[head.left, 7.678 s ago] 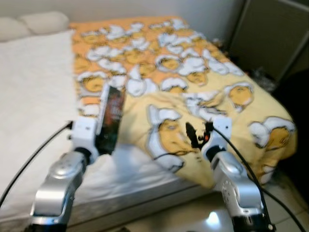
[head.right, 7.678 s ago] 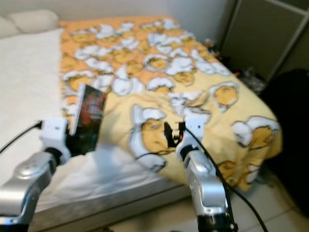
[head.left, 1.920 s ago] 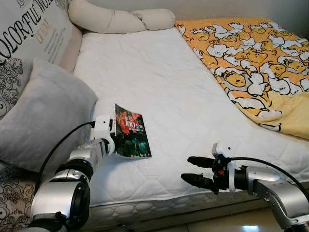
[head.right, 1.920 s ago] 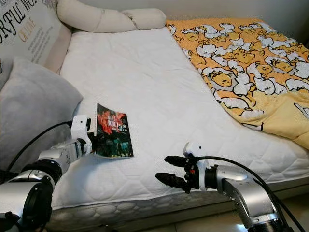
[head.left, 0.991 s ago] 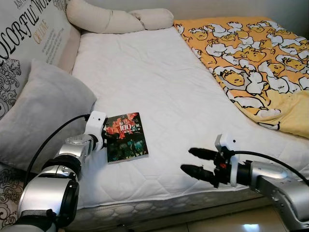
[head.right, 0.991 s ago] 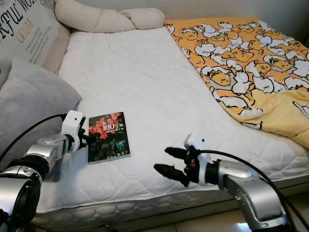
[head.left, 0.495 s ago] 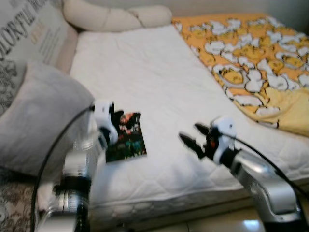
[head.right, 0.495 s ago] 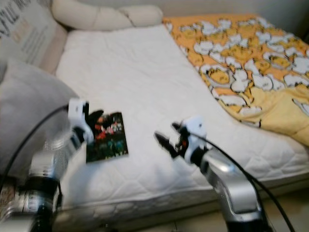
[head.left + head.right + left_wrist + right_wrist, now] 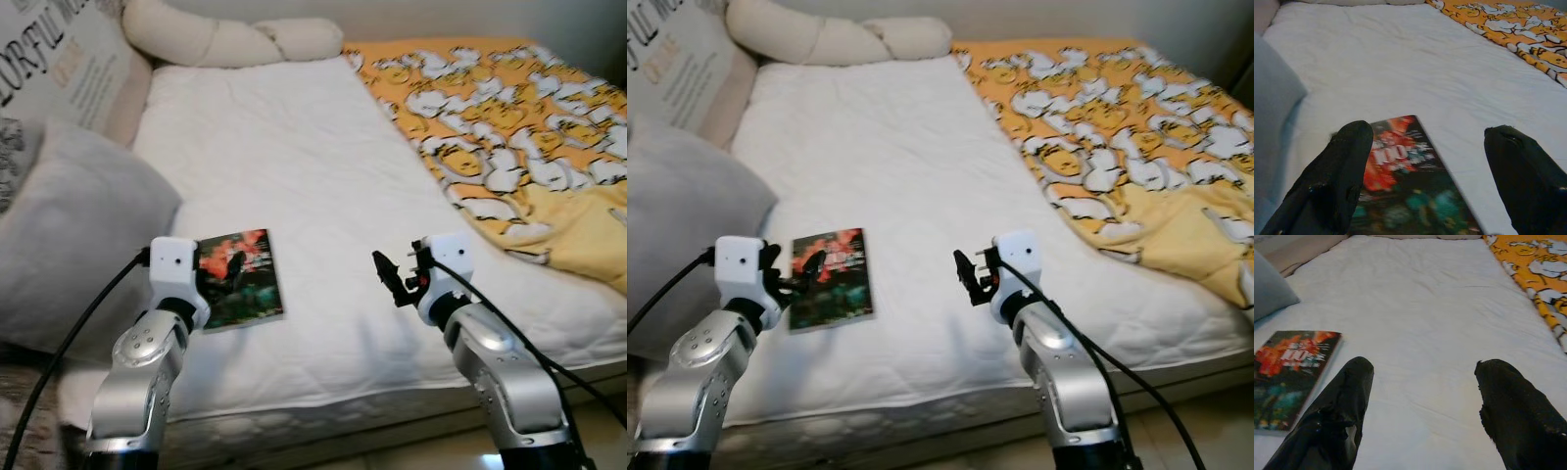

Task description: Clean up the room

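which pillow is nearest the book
The grey pillow, just left of the book beside the left hand; the cream bolsters lie at the bed's far end.

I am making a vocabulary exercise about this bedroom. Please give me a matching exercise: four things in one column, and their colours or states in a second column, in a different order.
Things:
1. book
2. blanket
3. grey pillow
4. left gripper

Descriptions:
A. orange and yellow, with a cartoon pattern
B. open, with nothing between its fingers
C. lies flat on the white mattress, cover up
D. plain, at the edge of the bed next to the book

Pairs: 1-C, 2-A, 3-D, 4-B
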`<state>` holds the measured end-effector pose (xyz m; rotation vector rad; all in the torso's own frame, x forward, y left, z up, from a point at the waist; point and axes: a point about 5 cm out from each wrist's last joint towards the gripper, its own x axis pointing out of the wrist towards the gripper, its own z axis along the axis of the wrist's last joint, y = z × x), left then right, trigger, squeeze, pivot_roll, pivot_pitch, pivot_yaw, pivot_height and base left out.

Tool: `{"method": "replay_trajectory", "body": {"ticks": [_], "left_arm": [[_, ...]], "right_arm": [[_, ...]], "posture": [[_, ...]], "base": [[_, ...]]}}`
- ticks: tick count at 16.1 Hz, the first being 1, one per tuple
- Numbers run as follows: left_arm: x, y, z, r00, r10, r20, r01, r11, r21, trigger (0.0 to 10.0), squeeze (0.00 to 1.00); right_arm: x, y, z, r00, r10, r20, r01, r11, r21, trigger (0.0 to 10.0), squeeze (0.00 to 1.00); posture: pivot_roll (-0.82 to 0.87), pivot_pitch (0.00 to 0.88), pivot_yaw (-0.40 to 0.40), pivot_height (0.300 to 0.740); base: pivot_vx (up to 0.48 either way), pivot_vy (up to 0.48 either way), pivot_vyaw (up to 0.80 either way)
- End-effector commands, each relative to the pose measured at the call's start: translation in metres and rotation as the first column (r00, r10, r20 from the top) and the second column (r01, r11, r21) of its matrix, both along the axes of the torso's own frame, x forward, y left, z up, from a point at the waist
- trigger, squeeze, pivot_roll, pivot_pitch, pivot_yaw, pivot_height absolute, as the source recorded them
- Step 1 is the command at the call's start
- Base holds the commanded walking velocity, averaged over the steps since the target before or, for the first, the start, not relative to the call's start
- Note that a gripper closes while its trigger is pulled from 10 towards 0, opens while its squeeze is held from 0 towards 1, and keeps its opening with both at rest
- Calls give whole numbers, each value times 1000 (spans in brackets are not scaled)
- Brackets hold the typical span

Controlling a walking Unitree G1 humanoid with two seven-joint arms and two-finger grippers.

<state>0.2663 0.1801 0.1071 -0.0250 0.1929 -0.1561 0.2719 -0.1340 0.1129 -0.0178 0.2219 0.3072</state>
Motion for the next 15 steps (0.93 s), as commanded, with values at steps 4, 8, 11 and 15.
{"method": "replay_trajectory", "body": {"ticks": [4,8,11,15], "left_arm": [[-7,-9,-1,999,18,-47,-18,1000,3,10000,86],[-3,-5,6,996,67,-62,-68,998,-15,10000,247],[-2,-2,7,995,59,-84,-62,998,-30,10000,373],[-2,-3,11,997,40,-69,-39,999,26,10000,337]], "right_arm": [[-1,-11,-11,997,-66,-40,66,998,0,10000,0],[1,-7,-13,997,-60,-47,61,998,20,10000,0],[4,-4,-12,998,-53,-40,54,998,33,10000,0],[3,-3,-14,999,-34,-28,35,999,21,10000,0]], "posture": [[-38,0,-34,740],[-33,0,-29,740],[-31,0,-31,740],[-22,0,-28,740]], "base": [[0,-420,0],[0,-384,0],[0,-360,0],[0,-308,0]]}}
